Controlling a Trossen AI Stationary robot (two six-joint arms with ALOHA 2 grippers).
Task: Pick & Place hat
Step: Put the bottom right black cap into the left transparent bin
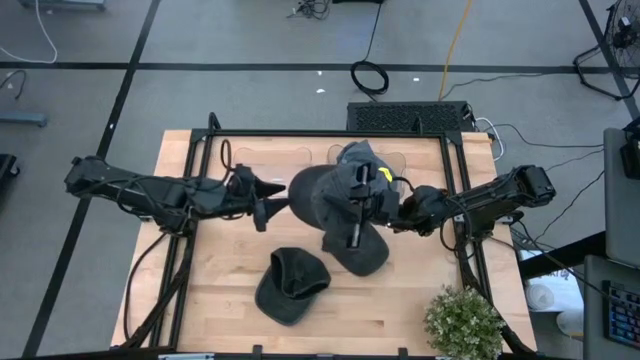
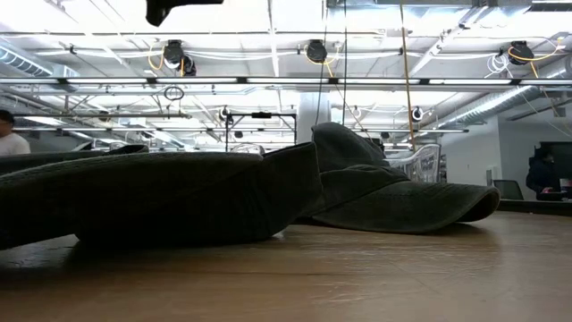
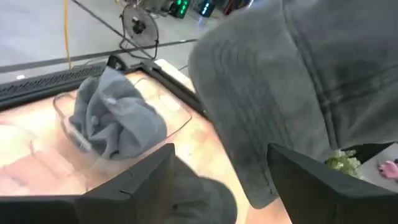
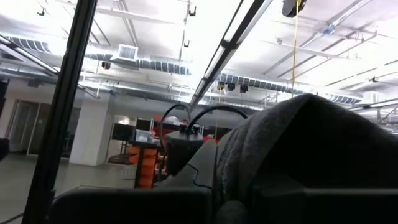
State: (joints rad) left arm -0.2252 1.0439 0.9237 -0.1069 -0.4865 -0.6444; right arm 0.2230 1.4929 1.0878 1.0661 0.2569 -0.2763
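My right gripper [image 1: 358, 212] reaches in from the table's right and is shut on a dark grey hat [image 1: 318, 190], which fills the right of the left wrist view [image 3: 298, 81]. My left gripper [image 1: 272, 203] is open and empty just left of that hat, and its fingers [image 3: 149, 174] point at it. A second dark hat [image 1: 292, 285] lies on the table near the front. A third [image 1: 358, 250] lies brim down under my right gripper. A lighter grey hat [image 3: 115, 115] sits crumpled in a clear bin at the far edge. My right gripper comes at the dark grey hat tilted upward from the table's right. The hat's cloth [image 4: 311, 143] bunches over and between its fingers and hides the place of contact, so the part held cannot be told. The hat's left edge [image 3: 249, 186] hangs clear of the table.
The clear bin [image 3: 62, 112] stands at the table's far edge. A potted plant [image 1: 462, 322] stands at the front right corner. A black frame [image 1: 455, 180] runs along the table's sides. Bare wood [image 1: 210, 280] shows at the front left.
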